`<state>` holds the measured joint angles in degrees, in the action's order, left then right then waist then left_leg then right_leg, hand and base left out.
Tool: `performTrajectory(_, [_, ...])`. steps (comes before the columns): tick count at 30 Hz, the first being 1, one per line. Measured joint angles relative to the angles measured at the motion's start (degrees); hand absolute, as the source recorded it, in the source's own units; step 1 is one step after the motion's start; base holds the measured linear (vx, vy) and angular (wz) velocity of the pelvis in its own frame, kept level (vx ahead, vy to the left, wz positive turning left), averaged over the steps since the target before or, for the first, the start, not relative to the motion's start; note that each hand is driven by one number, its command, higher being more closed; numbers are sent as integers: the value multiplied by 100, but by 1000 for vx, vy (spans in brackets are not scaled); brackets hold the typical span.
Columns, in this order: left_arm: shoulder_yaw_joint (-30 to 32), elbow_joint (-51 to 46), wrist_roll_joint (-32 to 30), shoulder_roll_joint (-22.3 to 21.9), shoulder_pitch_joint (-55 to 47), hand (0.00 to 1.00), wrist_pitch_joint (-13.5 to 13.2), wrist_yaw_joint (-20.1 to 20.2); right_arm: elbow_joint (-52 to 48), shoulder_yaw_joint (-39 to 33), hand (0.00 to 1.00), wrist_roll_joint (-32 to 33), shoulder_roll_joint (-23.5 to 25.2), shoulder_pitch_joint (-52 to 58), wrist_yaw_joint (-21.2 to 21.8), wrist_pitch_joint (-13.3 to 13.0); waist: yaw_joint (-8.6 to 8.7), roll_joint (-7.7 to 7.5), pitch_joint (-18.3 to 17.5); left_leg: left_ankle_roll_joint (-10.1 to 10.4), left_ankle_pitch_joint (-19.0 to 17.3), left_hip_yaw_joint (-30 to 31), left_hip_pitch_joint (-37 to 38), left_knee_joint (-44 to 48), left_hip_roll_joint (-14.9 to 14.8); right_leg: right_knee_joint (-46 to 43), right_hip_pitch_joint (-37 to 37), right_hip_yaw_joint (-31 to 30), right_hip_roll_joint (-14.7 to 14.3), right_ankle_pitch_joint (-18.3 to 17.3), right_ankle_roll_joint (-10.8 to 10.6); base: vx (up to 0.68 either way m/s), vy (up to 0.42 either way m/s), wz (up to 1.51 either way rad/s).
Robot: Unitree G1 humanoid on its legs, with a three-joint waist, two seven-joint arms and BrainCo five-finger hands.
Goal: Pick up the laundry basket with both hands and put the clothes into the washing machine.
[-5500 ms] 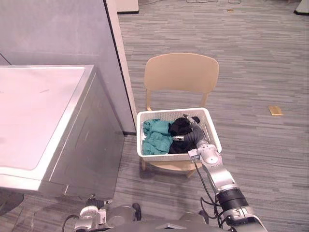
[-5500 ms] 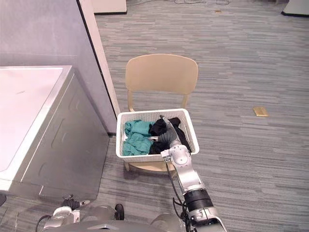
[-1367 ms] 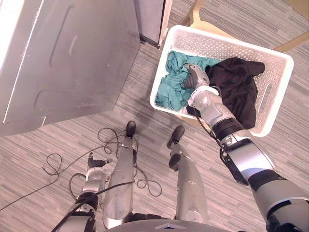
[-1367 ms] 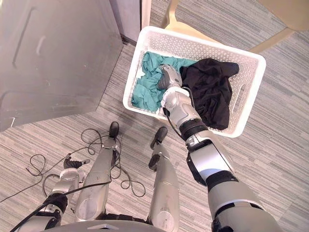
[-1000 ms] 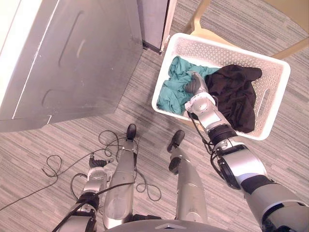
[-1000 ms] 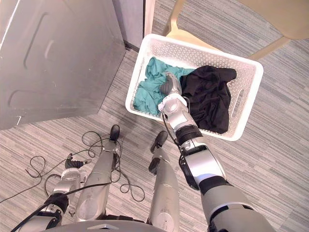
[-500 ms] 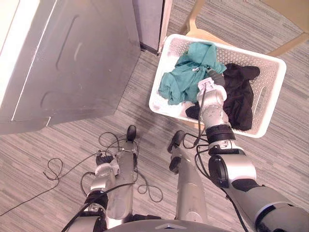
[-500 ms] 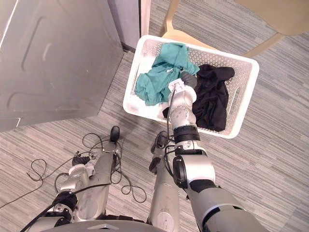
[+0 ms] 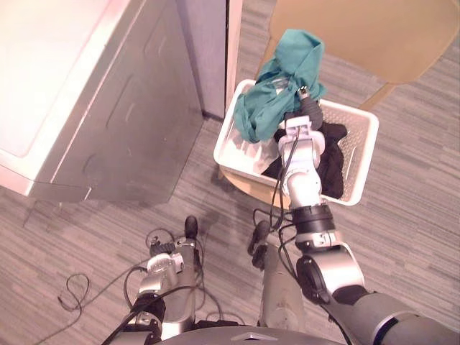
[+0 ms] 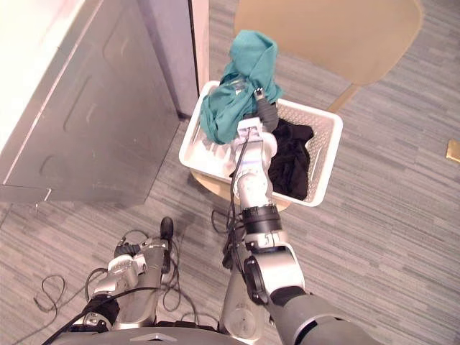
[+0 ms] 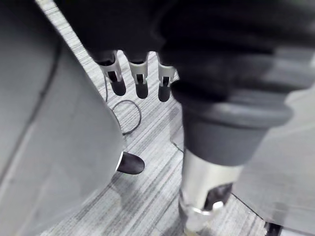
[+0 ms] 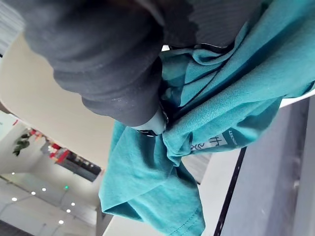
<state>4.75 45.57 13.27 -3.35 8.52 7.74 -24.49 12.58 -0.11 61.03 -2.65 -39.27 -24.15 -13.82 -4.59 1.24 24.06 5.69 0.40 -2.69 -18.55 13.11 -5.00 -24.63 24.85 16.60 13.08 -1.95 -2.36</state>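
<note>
Head view, upper centre — right hand [image 9: 305, 109] clutches teal garment [image 9: 273, 90] above white laundry basket [image 9: 357, 154], black garment [image 9: 332, 154] inside, washing machine [image 9: 86, 93] at left. Left wrist view: left hand [image 11: 141, 78] hangs slack-fingered, empty. Right wrist view — teal garment bunched in its grip.

text | tag [image 12: 212, 143] on teal garment [image 12: 236, 98] | print too small to read

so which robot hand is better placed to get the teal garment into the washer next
Right. The right robot hand grips the teal garment, lifted above the white basket near the washing machine. The left robot hand hangs low, open and holding nothing.
</note>
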Motion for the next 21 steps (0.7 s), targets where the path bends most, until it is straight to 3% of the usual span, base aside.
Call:
performTrajectory(4, [-163,-148,-38,24,-189,0,113,111,-594,255,100,-6,142,713,62,7,116,-18,-52,7,18,-18,507,-309,65,58,-375,7,48,-123,-79,1,2,0])
performTrajectory(8, [-587,-980,-111,65,-640,0,123,152,-731,345,100,-49,311,1691,242,49,200,-79,-624,18,160,-8,927,-815,72,398,-713,75,-30,-80,-141,83,2,1])
performTrajectory(11, [-845,-2349,-114,139,-822,0,79,213,-734,388,100,-74,410,2238,282,194,293,-85,-1070,-2,275,-34,1233,-1142,76,668,-969,107,-78,-21,-195,106,0,-5])
performTrajectory(16, [-883,-3861,-365,194,-676,0,-48,242,-734,448,100,-300,417,2283,448,470,339,-56,-1480,-80,254,-383,1595,-1339,98,1020,-1165,-243,-230,233,-238,87,21,-37])
performTrajectory(21, [-939,-4331,-464,388,34,0,-191,228,-734,737,100,-300,378,2163,522,565,455,-40,-1709,-172,157,-785,2038,-1440,143,1488,-1512,-638,-322,513,-314,25,49,-41])
